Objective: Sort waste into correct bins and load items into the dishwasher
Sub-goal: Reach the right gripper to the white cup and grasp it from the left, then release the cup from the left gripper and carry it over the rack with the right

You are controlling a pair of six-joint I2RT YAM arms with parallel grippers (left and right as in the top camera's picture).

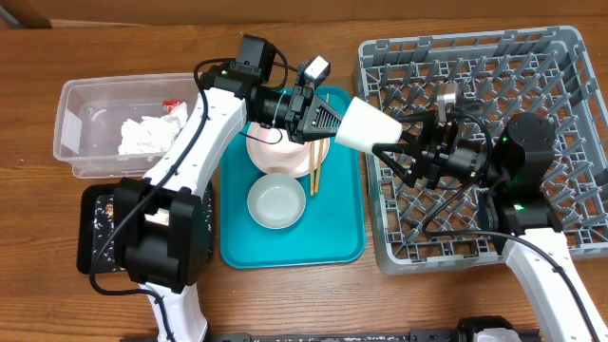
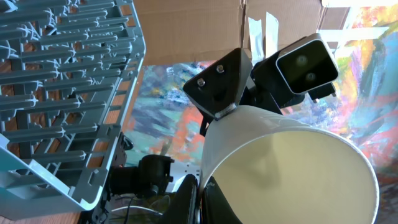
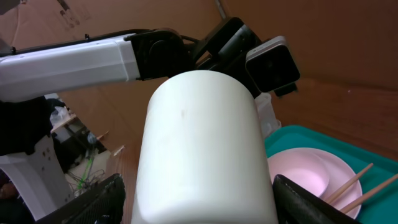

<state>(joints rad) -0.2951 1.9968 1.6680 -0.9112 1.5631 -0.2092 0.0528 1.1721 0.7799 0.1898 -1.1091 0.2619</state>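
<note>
White cup [image 3: 199, 155] lies sideways in the air over where grey dish rack [image 1: 560, 57] meets teal tray [image 1: 337, 242] — left gripper [image 1: 321, 118] clamped on its rim, right gripper [image 1: 385, 131] spread apart either side of its body, contact unclear.

I see the small white cup [image 1: 366, 125] on its side in mid-air just beside the grey dish rack [image 1: 560, 114], pink plate [image 1: 271, 150], upright grey bowl [image 1: 276, 201] and two chopsticks [image 1: 314, 163] close together, crumpled napkin [image 1: 144, 136] and red wrapper [image 1: 175, 107] in the clear tub [image 1: 66, 133]
</note>
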